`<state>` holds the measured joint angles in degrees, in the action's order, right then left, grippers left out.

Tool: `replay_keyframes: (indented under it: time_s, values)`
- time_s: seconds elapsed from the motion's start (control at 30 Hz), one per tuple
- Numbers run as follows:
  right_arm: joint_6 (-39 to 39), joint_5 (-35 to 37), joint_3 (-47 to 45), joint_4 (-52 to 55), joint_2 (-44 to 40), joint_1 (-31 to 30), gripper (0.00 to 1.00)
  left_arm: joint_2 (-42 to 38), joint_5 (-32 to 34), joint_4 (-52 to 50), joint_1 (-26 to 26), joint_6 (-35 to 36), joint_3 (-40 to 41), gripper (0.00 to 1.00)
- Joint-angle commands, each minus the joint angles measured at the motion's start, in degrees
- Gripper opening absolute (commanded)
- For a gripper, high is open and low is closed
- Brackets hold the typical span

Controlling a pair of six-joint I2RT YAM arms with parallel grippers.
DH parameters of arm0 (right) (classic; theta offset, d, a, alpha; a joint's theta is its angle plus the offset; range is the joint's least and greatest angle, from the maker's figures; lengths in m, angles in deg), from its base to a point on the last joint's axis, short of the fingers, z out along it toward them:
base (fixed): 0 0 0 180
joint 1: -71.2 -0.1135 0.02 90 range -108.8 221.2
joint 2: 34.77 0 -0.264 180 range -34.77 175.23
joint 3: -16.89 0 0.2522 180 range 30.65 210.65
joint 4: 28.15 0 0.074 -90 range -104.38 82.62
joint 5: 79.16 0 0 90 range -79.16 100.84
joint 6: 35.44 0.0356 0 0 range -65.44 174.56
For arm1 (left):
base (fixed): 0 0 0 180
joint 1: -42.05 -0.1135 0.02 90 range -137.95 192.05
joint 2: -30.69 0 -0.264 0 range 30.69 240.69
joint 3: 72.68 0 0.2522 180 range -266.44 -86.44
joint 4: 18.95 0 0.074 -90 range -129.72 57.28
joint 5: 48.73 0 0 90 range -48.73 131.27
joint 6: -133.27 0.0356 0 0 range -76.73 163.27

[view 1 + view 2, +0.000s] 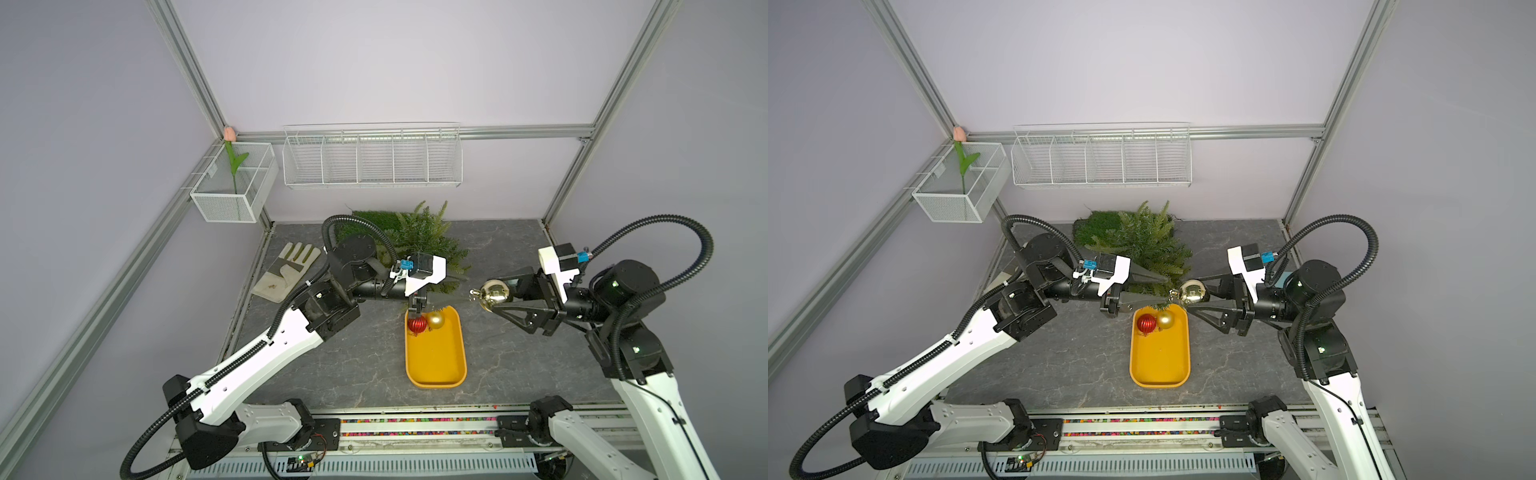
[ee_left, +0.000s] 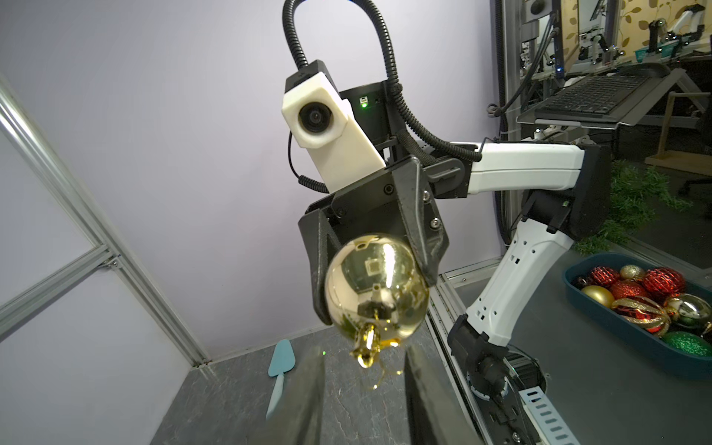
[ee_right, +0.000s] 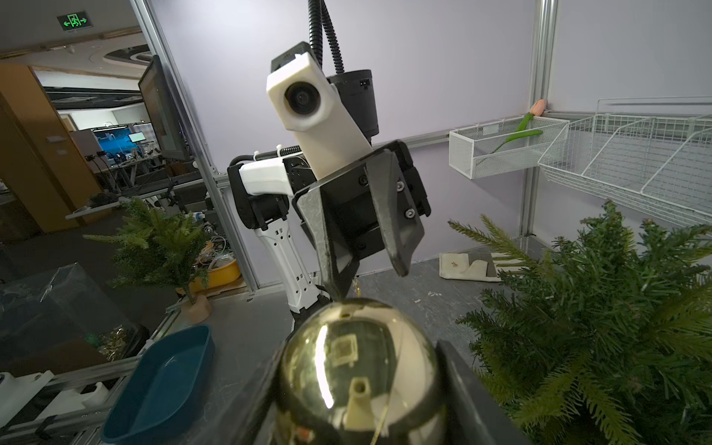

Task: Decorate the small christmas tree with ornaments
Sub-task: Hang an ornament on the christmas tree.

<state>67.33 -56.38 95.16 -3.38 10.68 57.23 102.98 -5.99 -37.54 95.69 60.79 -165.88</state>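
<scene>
My right gripper [image 1: 1196,293] is shut on the shiny pale gold ornament [image 1: 493,293], held in the air in front of the small christmas tree [image 1: 419,237], cap and loop facing my left arm. In the left wrist view my left gripper [image 2: 364,358] is open, and the ornament's cap and thin gold loop [image 2: 381,370] hang between its fingers without touching them. In the right wrist view the ball [image 3: 358,370] fills the gap between the fingers. The ribbed red ornament [image 1: 1146,323] and the matte gold ornament [image 1: 1165,319] lie at the far end of the yellow tray [image 1: 1158,361].
A green turf mat [image 1: 370,224] lies behind the tree. A work glove [image 1: 286,270] lies at the left. On the walls hang a white wire rack [image 1: 372,160] and a mesh basket with a tulip [image 1: 232,187]. A blue spatula [image 2: 281,366] lies at the right.
</scene>
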Motion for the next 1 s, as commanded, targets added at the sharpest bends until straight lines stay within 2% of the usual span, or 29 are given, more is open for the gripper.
replay_keyframes:
  time_s: [0.0,0.37,0.53,0.83,0.97]
  values:
    - [-4.65,-1.51,0.79,4.63,0.56,0.08,0.35,1.35,-2.68,-3.94,0.23,-0.94,-3.32,0.36]
    - [-4.45,0.29,1.41,6.13,0.96,0.08,0.35,4.29,-5.20,-7.57,0.32,-0.41,-5.99,0.33]
    - [-4.31,0.95,1.85,6.06,0.69,0.07,0.34,5.04,-4.88,-8.00,0.32,0.10,-6.08,0.29]
    - [-5.56,3.35,2.26,8.24,0.70,0.02,0.34,4.03,-4.58,-7.82,0.32,0.85,-5.64,0.02]
    - [-8.43,8.44,3.66,13.27,0.63,0.10,0.33,2.50,0.64,-7.79,0.32,2.26,-4.33,0.00]
